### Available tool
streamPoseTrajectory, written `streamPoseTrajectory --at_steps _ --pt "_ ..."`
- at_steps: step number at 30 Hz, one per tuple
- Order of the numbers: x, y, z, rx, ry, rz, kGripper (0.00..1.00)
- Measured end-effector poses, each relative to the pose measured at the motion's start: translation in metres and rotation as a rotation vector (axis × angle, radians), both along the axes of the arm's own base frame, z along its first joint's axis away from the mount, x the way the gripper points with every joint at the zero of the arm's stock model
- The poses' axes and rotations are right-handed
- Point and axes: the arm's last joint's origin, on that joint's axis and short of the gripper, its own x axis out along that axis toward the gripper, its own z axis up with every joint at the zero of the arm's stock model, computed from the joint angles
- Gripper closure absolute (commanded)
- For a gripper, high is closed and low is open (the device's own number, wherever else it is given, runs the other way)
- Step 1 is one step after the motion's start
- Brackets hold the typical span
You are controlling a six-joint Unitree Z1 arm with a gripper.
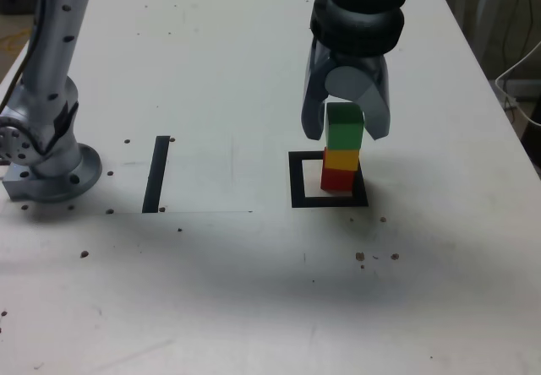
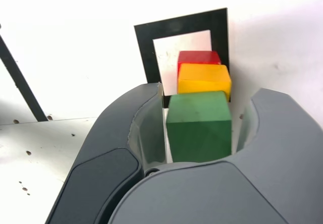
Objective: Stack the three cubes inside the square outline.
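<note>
We see the three cubes standing as one tower inside the outline (image 1: 330,181): the red cube (image 1: 336,178) at the bottom on the white centre, the yellow cube (image 1: 341,158) on it, the green cube (image 1: 345,127) on top. The tower sits toward the right side of the outline in the exterior view, with bare white showing to its left. In that view the upper cubes look set a shade to the right of the red one, so the column is not perfectly flush (how far off we cannot tell).

The gripper (image 1: 345,126) hangs straight down over the tower, its fingers (image 2: 146,128) flanking the green cube on either side. In the wrist view a thin gap shows between each finger and the cube's faces, so we read the fingers as slightly parted and not pressing on the cube; they stand narrow, only a little wider than the cube itself. The yellow and red cubes are below the fingertips and untouched.

Further out, the outline lies on the white bench (image 1: 254,290), right of centre in the exterior view. A straight black strip (image 1: 156,174) lies well to its left, running from near to far. Left of that, at the bench's edge, stands the arm's grey base (image 1: 46,168). Small dark specks dot the bench nearer the camera.
</note>
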Motion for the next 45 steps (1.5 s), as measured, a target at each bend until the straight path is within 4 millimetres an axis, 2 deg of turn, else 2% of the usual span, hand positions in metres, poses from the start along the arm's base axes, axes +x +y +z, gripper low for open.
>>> streamPoseTrajectory --at_steps 24,29,40,45 --pt "-0.005 0.000 0.003 -0.019 -0.021 -0.006 0.01" --pt "-0.010 0.001 0.009 -0.021 -0.034 -0.007 0.01" --pt "-0.043 0.004 0.045 -0.040 -0.044 -0.005 0.01" --pt "-0.078 0.008 0.063 -0.056 -0.070 -0.014 0.01"
